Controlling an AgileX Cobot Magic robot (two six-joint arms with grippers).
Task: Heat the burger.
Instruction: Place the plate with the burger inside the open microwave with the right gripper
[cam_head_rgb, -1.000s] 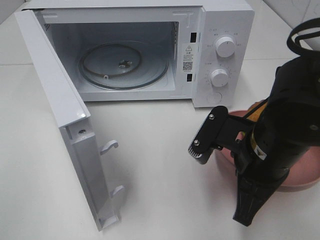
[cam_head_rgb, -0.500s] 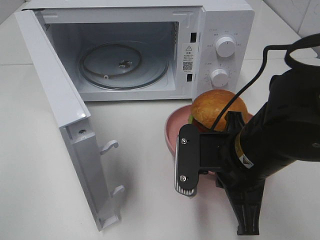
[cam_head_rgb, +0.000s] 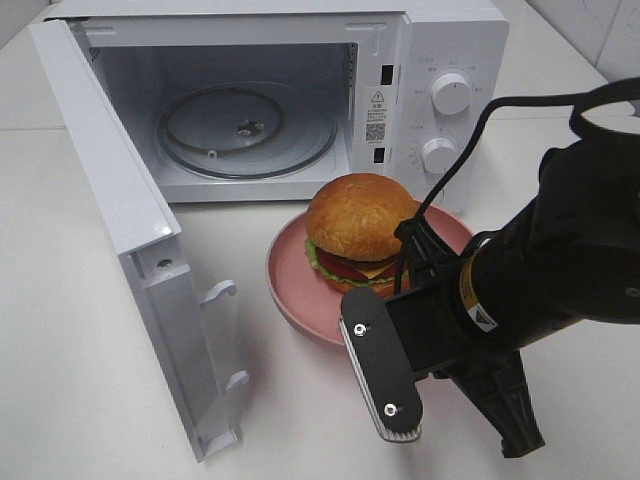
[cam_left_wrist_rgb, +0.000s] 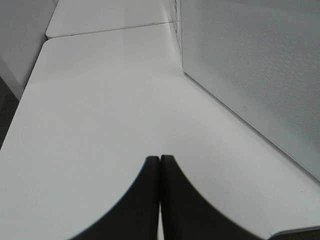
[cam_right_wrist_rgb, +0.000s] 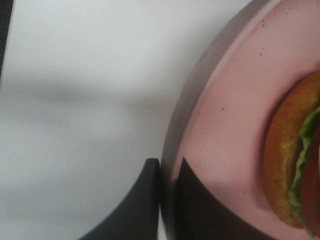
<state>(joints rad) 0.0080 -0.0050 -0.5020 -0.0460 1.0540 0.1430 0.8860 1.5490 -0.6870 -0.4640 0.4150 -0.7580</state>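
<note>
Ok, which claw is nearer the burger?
Right. The right claw grips the plate rim just beside the burger. The left claw sits shut over the table by the microwave wall, with the burger out of its view.

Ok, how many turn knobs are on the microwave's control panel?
2: the upper knob near the panel's top, the lower knob directly beneath. A cable crosses the panel below them, so more could be hidden.

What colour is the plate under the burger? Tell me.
The plate is plain pink; the exterior high view shows it best.
</note>
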